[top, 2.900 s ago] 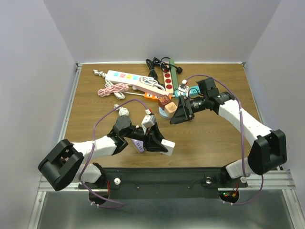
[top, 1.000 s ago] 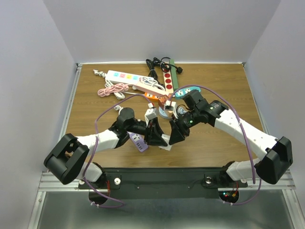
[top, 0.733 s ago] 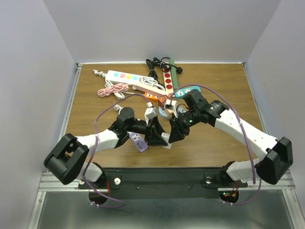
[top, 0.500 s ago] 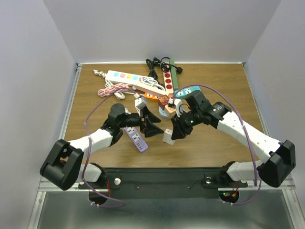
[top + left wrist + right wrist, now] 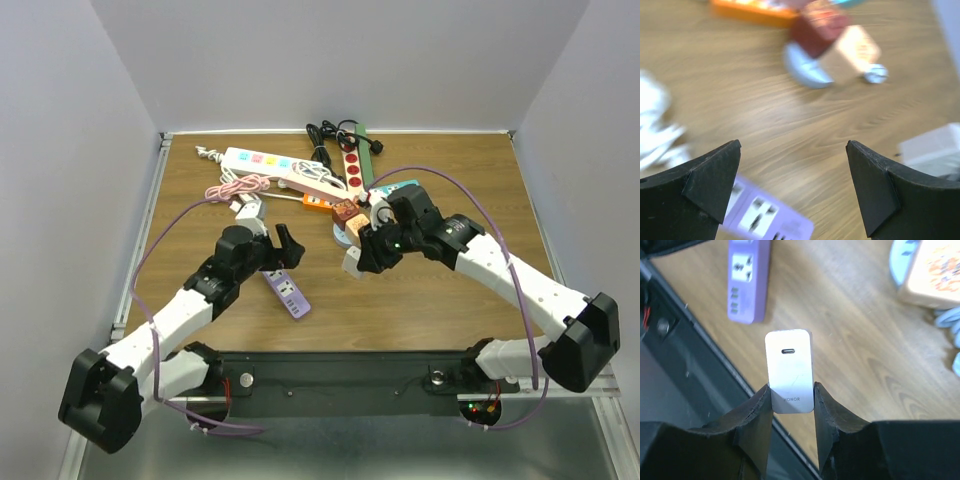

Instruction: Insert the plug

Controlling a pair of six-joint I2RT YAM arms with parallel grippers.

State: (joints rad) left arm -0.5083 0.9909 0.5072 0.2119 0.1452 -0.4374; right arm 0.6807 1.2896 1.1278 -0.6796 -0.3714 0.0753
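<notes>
white plug (image 5: 789, 371) | clamped between right fingers (image 5: 756, 415) | left fingers (image 5: 710, 180) spread, empty | purple power strip (image 5: 747, 280) on table (image 5: 450, 300)

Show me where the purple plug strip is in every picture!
Top view: the purple power strip lies a little left of middle, below the picture's centre.
Left wrist view: it sits at the bottom edge, left of middle.
Right wrist view: it is in the top left.
Shared landmark: the white charger shows in all three.

The charger (image 5: 789, 371) is white, the power strip (image 5: 748, 280) lilac, the table (image 5: 855, 350) wood-grained brown.
</notes>
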